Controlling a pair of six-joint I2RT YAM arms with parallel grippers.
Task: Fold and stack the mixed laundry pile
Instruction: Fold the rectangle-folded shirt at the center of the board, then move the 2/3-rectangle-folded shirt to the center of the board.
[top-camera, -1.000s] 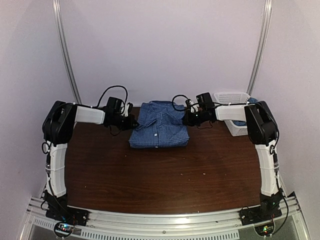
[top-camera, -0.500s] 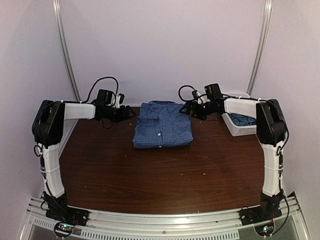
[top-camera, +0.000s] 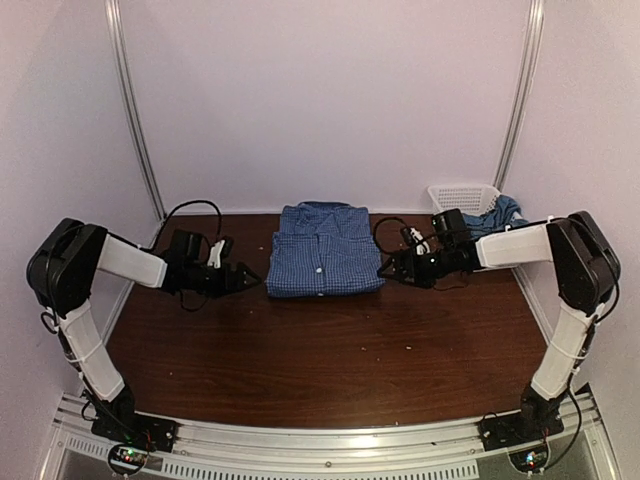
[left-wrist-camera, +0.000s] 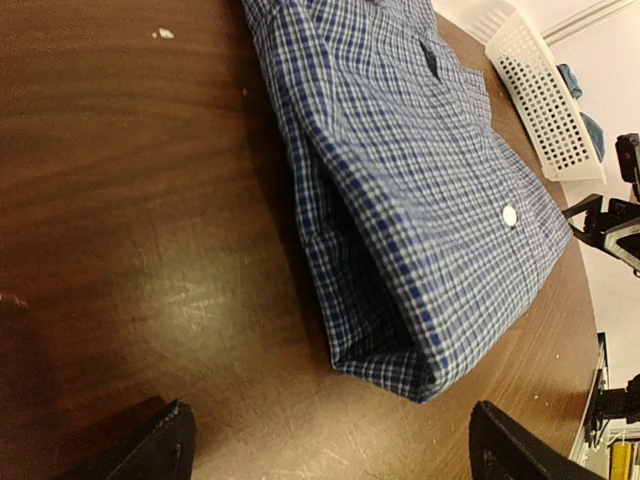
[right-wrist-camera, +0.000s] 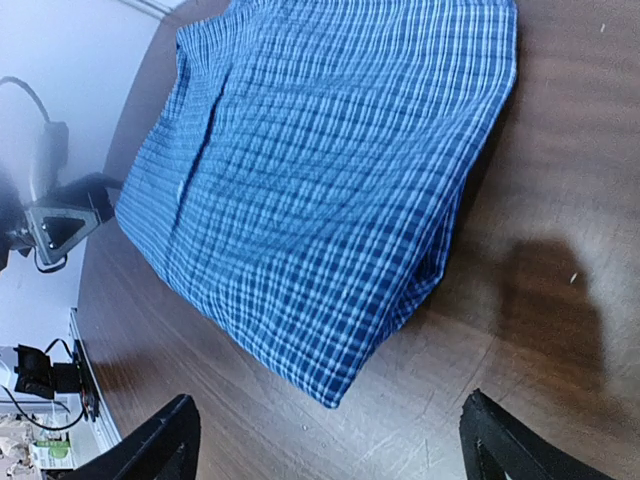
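Finds checked shirt (top-camera: 325, 250) folded into a flat rectangle at the far middle of the tabletop (top-camera: 330, 350), collar toward the back wall, buttons up. Notes left claw (top-camera: 245, 279) just beside its left edge and right claw (top-camera: 390, 270) just beside its right edge, each spread wide, low over the wood, gripping nothing and clear of the cloth. Locates teal t-shirt (top-camera: 500, 212) bunched in the white basket (top-camera: 462, 192) at the far right corner, not yet folded. Judges roughly half the job done. Flags three risks: catching a fold edge with an open fingertip on any sideways move, undoing the rectangle; snagging the t-shirt on the basket lattice and dragging the basket along; shoving the shirt askew while stacking.
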